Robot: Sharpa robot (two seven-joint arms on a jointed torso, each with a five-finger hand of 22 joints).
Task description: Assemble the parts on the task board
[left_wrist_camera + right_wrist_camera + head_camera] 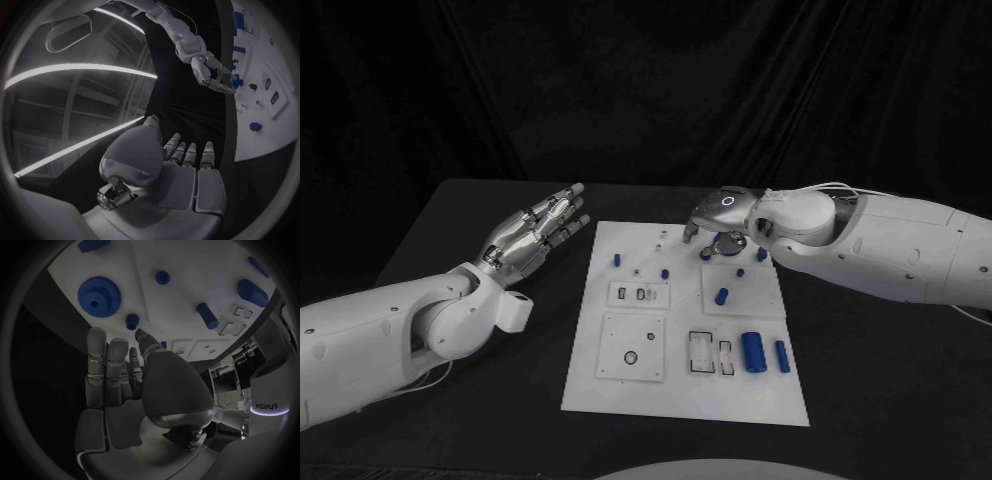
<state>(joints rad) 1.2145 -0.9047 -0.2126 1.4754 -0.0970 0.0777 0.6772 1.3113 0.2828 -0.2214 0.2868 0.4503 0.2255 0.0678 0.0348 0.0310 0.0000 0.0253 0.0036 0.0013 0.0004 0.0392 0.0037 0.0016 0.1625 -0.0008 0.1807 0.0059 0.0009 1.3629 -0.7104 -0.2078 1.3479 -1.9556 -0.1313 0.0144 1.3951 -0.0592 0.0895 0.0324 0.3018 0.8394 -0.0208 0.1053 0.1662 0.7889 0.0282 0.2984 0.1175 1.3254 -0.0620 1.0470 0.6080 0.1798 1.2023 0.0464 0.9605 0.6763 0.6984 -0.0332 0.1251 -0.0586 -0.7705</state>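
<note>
The right hand [721, 222], fingers partly curled and holding nothing, hovers over the task board's [678, 400] far end, nearest the blue gear [99, 292]; the left hand [538, 232] is spread beside the board.

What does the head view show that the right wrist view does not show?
Head view alone: the left hand, open and raised beside the task board, holding nothing, and the board's near corners. Right wrist view alone: a blue toothed gear lying on the board. Both: the right hand over the board's far end, and blue cylinder parts on the white plate.
</note>
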